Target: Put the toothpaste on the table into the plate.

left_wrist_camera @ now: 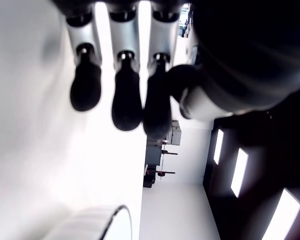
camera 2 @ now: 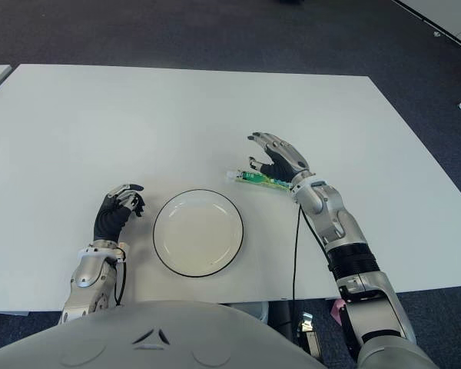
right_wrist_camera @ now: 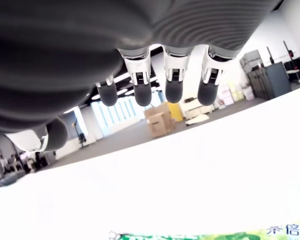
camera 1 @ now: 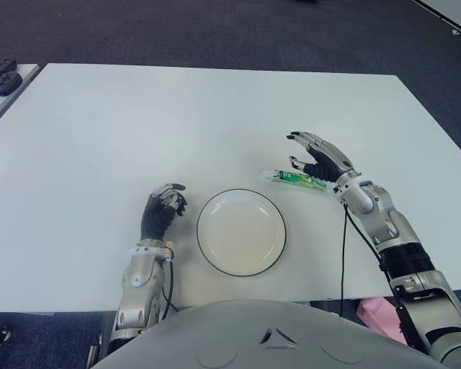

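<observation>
Toothpaste [camera 1: 296, 179] lies flat on the white table [camera 1: 100, 138], just under the spread fingers [right_wrist_camera: 173, 85] of the right hand [camera 1: 316, 160], which hovers over it released, grasping nothing. Beyond its capped end sits the plate [camera 1: 241, 231], nearer the robot. On the plate's far side the left hand [camera 1: 162, 211] shows, fingers [left_wrist_camera: 126, 102] loosely curled, holding nothing

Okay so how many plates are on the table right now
1. The white plate sits on the table's near edge, between the left hand and the toothpaste. None look hidden.
</observation>
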Controlling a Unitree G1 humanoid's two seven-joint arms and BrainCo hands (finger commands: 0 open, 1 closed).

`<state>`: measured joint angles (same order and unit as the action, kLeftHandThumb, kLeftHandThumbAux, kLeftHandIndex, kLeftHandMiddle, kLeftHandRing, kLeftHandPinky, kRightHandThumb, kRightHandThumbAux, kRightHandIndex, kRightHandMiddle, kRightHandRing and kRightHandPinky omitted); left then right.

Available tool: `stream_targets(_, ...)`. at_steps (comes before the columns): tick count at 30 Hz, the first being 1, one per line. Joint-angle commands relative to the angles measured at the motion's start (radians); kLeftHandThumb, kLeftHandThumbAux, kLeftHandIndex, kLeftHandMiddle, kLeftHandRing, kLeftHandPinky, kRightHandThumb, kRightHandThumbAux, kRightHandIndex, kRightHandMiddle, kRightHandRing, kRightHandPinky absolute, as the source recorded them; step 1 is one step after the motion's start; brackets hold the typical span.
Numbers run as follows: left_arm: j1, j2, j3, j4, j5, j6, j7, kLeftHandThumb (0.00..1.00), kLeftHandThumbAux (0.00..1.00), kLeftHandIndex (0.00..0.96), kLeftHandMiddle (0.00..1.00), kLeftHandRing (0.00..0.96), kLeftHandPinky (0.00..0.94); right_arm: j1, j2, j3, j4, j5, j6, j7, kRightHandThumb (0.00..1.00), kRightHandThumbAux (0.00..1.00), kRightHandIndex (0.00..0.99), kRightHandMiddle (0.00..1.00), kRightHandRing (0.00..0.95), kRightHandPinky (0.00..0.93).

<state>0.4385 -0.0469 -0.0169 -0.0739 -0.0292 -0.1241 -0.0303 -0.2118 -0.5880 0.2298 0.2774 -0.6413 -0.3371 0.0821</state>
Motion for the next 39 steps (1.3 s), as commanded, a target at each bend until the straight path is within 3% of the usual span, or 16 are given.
stream_targets(1,0.024,-0.004,0.000,0.028,0.006,0.030,0.016,0.704,0.721,0.432,0.686,0.677,0.663,-0.022,-0.022,0.042,0.043,-0.032,-0.026,0.015,0.594,0.262,0.000,0.000,0.000,0.000)
stream_targets(13,0.035,-0.010,0.001,0.013,0.008,0.035,0.021,0.704,0.721,0.432,0.683,0.676,0.665,-0.042,-0.036,0.120,0.149,-0.066,-0.092,0.008,0.506,0.218,0.000,0.000,0.000,0.000)
stream_targets(26,0.050,-0.007,0.000,-0.011,0.004,0.053,0.020,0.704,0.720,0.433,0.688,0.681,0.670,-0.043,-0.069,0.171,0.208,-0.093,-0.165,0.016,0.489,0.175,0.000,0.000,0.000,0.000)
stream_targets(39,0.060,-0.008,0.001,-0.014,-0.002,0.045,0.018,0.705,0.720,0.432,0.681,0.670,0.659,-0.009,-0.071,0.217,0.256,-0.145,-0.183,-0.068,0.500,0.163,0.000,0.000,0.000,0.000)
